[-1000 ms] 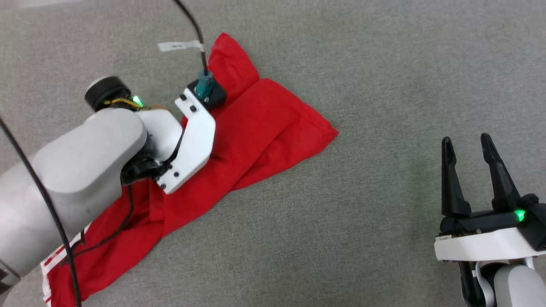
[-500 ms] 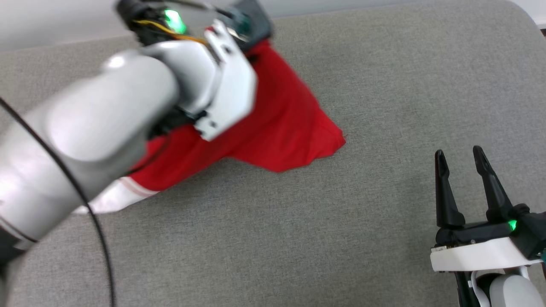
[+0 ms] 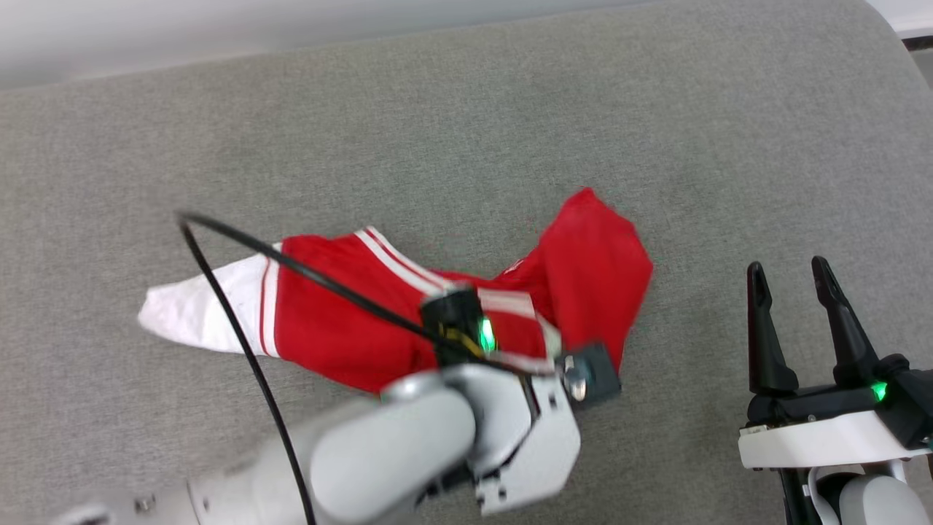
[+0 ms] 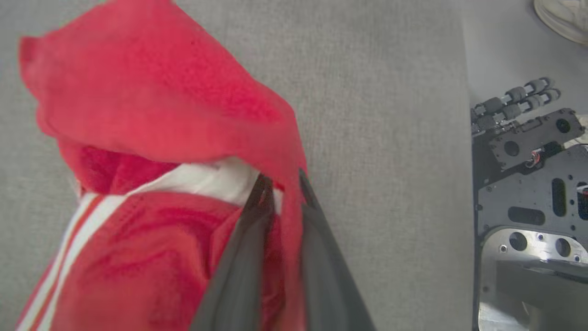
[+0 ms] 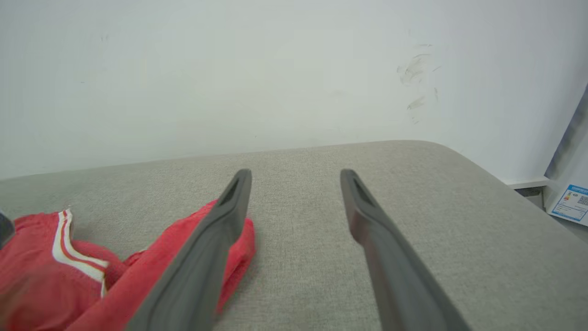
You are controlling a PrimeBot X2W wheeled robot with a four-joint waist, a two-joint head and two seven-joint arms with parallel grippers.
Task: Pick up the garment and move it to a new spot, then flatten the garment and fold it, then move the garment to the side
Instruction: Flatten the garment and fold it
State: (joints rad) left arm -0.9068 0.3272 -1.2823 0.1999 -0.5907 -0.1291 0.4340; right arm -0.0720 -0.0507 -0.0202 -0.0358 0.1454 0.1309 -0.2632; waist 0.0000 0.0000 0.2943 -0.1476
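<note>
left gripper (image 4: pixel 282 177) is clamped on a fold of the garment (image 3: pixel 342 328), judged a carrying hold for moving it across the grey cushion (image 3: pixel 466 131). right gripper (image 3: pixel 789 268) is spread and empty at the lower right of the head view. the garment sits bunched at frame centre. its long axis runs left to right, with the white sleeve pointing left and a red corner pointing to the upper right.

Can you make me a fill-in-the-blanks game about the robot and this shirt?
1. The garment pinched in the left hand is mostly ____.
2. The right hand is ____, not shut, and holds nothing.
3. The garment's short sleeve is ____.
4. The padded surface underneath is ____.

Missing words: red; open; white; gray.
</note>
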